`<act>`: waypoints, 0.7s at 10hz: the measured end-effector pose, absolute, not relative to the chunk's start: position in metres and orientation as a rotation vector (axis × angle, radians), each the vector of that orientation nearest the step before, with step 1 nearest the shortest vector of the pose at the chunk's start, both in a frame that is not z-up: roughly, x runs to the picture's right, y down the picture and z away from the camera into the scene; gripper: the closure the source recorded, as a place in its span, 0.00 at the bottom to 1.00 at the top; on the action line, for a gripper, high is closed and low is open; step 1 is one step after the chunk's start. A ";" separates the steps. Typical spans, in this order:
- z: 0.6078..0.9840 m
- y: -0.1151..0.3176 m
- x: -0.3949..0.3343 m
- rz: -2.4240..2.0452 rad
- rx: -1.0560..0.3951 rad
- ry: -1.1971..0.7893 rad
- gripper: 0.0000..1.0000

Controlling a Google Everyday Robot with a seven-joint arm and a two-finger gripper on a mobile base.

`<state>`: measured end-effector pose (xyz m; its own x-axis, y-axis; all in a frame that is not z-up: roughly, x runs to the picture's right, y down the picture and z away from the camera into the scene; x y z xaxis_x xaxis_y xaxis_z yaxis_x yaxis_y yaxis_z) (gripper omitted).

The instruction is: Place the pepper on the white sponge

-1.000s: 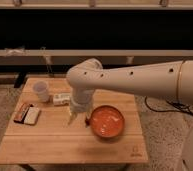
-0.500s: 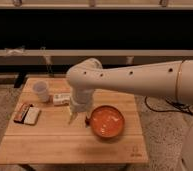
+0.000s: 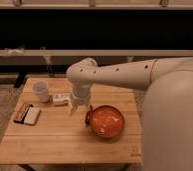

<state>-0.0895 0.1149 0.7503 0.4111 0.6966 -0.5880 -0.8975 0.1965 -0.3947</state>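
The pepper (image 3: pixel 88 117), small and dark red, lies on the wooden table (image 3: pixel 55 142) against the left rim of the orange bowl. The white sponge (image 3: pixel 32 116) lies flat near the table's left edge, next to a reddish-brown pad (image 3: pixel 21 112). My gripper (image 3: pixel 79 110) hangs from the white arm over the middle of the table. It is open, just above and to the left of the pepper and well to the right of the sponge. Nothing is held.
A large orange bowl (image 3: pixel 108 121) sits right of the gripper. A white labelled box (image 3: pixel 61 99) lies just left of the arm's wrist. A white cup (image 3: pixel 40 91) stands at the back left. A dark shelf wall runs behind the table.
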 end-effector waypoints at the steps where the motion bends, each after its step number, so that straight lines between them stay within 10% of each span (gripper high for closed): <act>1: 0.769 0.117 -0.098 1.132 -0.775 0.308 0.35; 7: 0.832 0.093 -0.098 1.127 -0.707 0.335 0.35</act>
